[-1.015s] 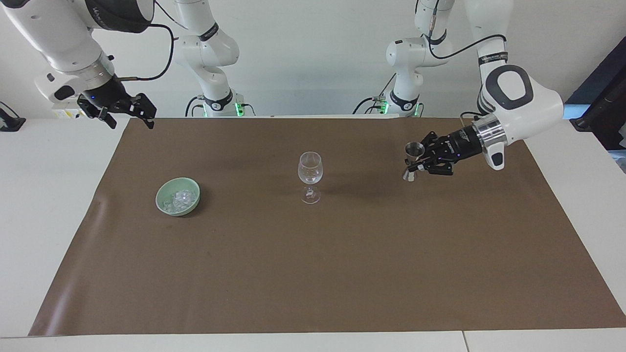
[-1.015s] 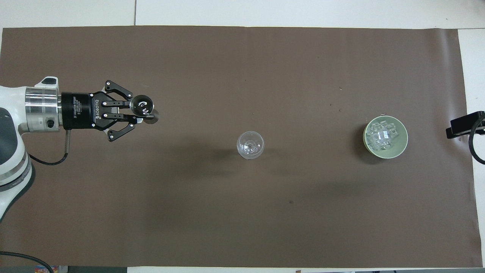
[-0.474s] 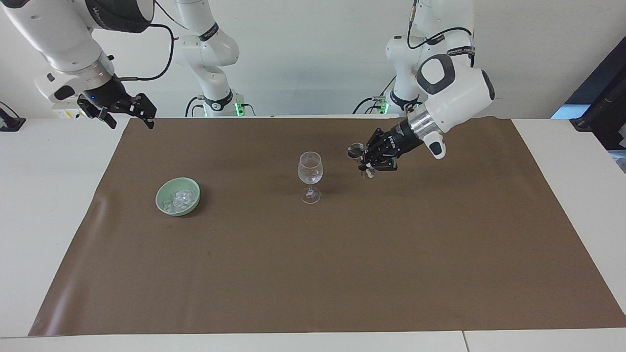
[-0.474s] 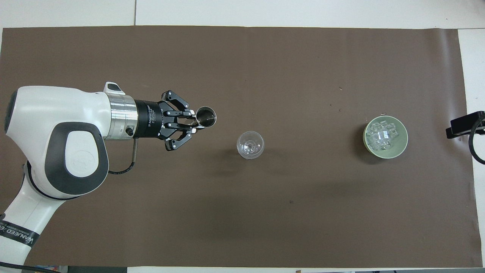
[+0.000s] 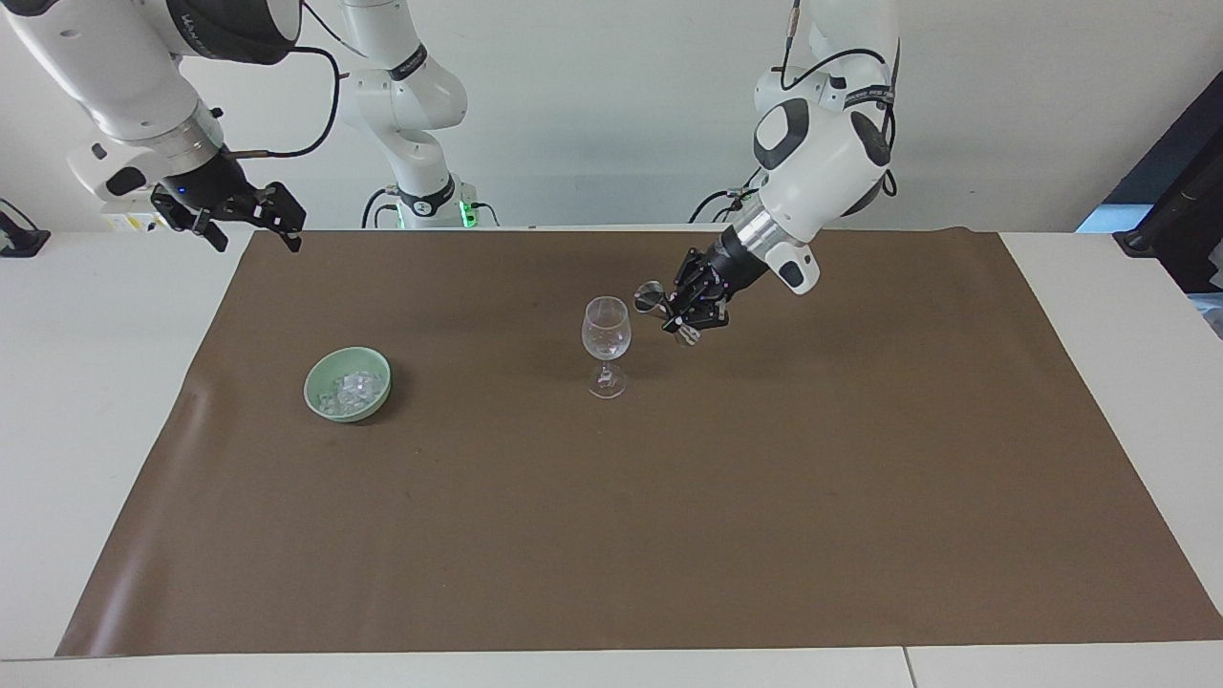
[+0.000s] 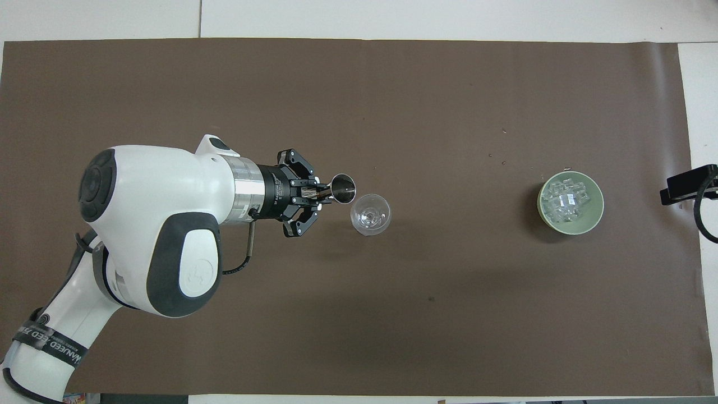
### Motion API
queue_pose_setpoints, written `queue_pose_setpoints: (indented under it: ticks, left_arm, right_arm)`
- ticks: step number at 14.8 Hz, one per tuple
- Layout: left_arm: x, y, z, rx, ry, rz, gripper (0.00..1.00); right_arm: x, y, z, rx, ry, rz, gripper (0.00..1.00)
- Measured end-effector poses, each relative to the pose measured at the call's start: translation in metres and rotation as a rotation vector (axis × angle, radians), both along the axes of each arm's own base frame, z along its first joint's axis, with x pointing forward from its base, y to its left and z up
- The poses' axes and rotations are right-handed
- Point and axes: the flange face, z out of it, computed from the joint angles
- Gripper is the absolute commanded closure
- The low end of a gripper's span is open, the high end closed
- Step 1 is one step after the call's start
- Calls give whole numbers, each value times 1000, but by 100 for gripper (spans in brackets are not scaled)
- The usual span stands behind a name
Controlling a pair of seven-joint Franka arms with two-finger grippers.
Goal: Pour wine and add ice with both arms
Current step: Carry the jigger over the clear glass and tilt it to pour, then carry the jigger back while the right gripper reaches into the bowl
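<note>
Pouring is in hand: a metal jigger [image 5: 653, 292] is clamped in the left gripper [image 5: 680, 311] jaws just beside the wine glass [image 5: 606, 330] rim; tipping over the glass is called for next. The right gripper [image 5: 250, 218], jaws apart, waits off the ice [image 5: 350, 389].

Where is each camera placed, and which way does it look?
Facing view: high across the table, facing the robots; both arms show in part, left gripper holding a metal cup beside the wine glass, right gripper waiting.
Overhead view: above the robots' end, looking down; only the left arm shows.
Shared: glass, cup, ice in the green bowl.
</note>
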Motion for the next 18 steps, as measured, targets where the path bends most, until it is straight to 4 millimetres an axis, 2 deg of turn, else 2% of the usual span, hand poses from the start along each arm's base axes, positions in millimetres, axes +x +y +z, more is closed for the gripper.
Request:
queue_pose_setpoints:
  ticks: [5, 11, 18]
  left_arm:
    - [-12, -21, 1, 150, -66, -31, 100]
    - [-31, -48, -2, 231, -121, -117, 100]
    - [-37, -55, -2, 345, -194, -149, 100]
  right_arm:
    - [0, 0, 0, 0, 0, 0, 0]
    - [0, 0, 0, 0, 0, 0, 0]
    - [0, 0, 0, 0, 0, 0, 0]
